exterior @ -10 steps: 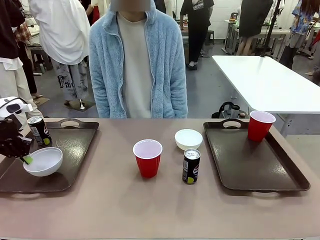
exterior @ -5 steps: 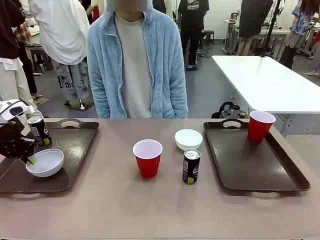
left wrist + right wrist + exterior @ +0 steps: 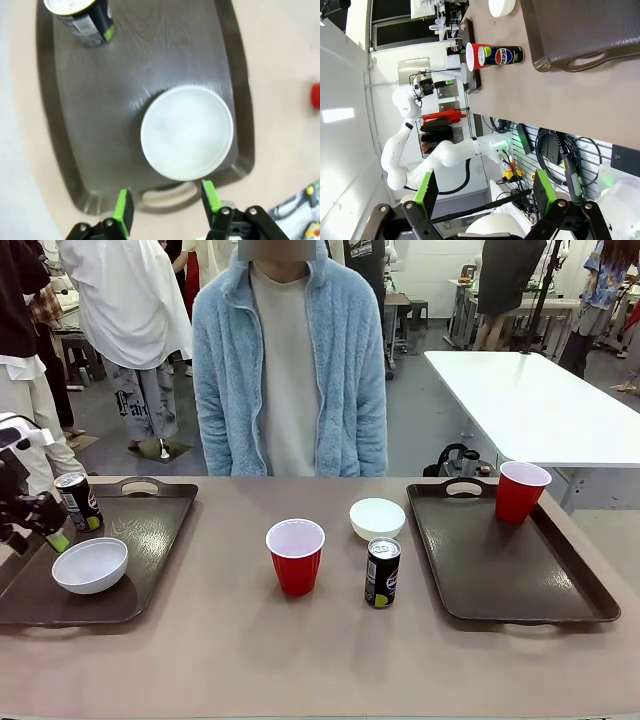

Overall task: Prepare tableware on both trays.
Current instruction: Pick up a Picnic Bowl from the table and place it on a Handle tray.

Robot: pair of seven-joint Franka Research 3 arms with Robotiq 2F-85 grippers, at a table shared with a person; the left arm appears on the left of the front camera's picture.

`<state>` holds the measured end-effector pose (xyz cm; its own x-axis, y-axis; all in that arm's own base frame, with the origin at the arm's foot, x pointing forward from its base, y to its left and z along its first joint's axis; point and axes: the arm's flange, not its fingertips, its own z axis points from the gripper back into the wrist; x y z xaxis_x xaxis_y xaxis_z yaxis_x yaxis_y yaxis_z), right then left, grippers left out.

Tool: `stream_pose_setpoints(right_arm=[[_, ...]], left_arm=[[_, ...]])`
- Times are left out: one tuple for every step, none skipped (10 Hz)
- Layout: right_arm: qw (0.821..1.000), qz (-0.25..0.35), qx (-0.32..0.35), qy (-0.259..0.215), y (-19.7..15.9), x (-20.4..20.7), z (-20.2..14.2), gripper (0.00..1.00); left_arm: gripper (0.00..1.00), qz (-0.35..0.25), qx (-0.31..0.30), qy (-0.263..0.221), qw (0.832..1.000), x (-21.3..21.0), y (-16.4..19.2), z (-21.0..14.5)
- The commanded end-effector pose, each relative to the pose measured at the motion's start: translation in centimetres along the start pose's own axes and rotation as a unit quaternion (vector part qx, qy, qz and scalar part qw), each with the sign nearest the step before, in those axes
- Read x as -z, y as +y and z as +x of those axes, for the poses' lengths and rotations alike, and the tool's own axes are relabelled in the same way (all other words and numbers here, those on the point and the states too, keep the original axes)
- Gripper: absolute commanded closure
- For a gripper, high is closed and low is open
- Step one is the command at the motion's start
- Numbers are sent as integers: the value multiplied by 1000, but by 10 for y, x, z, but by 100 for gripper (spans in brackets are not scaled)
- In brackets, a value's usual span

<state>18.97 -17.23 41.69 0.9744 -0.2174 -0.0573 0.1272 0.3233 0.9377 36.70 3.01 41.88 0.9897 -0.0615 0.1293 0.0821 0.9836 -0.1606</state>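
On the left tray point(image 3: 150, 530) stand a black can point(image 3: 76, 501) at the back and a white bowl point(image 3: 90, 565) at the front. My left gripper point(image 3: 52, 532) hovers just above and left of that bowl, open and holding nothing. In the left wrist view its fingers point(image 3: 122, 210) frame the tray's near handle, with the bowl point(image 3: 187, 132) and can point(image 3: 82, 15) beyond. Mid-table stand a red cup point(image 3: 296, 555), a second bowl point(image 3: 377, 517) and a second can point(image 3: 382, 572). The right tray point(image 3: 500, 570) carries a red cup point(image 3: 521, 490). My right gripper point(image 3: 485, 192) is open and empty, off the table's edge.
A person in a light blue fleece jacket point(image 3: 290, 370) stands at the far side of the table, arms down. In the right wrist view the right tray point(image 3: 580, 30) lies sideways with the can point(image 3: 505, 55) and the cup point(image 3: 479, 56) past it. Bare tabletop point(image 3: 230, 640) runs along the front.
My left gripper opened and let go of the bowl, then rose and drew back to the left. The bowl now rests flat on the left tray.
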Motion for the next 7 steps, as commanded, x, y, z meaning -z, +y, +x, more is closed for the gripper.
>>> stream_pose_setpoints(right_arm=[[1000, 8, -7, -1, 1, 0, 1, 0], [1000, 8, -7, -1, 1, 0, 1, 0], [1000, 8, -7, -1, 1, 0, 1, 0], [1000, 8, -7, -1, 1, 0, 1, 0], [1000, 8, -7, -1, 1, 0, 1, 0], [1000, 8, -7, -1, 1, 0, 1, 0], [1000, 8, -7, -1, 1, 0, 1, 0]], left_arm=[[0, 28, 44, 15, 999, -12, -9, -25], [17, 40, 59, 21, 997, -18, -17, -28], [8, 56, 72, 19, 996, -25, -25, -31], [8, 61, 80, 13, 995, -38, -31, -34], [8, 66, 79, 4, 995, -49, -34, -37], [8, 74, 70, -5, 995, -56, -34, -37], [8, 55, 74, 12, 996, -42, -33, -24]])
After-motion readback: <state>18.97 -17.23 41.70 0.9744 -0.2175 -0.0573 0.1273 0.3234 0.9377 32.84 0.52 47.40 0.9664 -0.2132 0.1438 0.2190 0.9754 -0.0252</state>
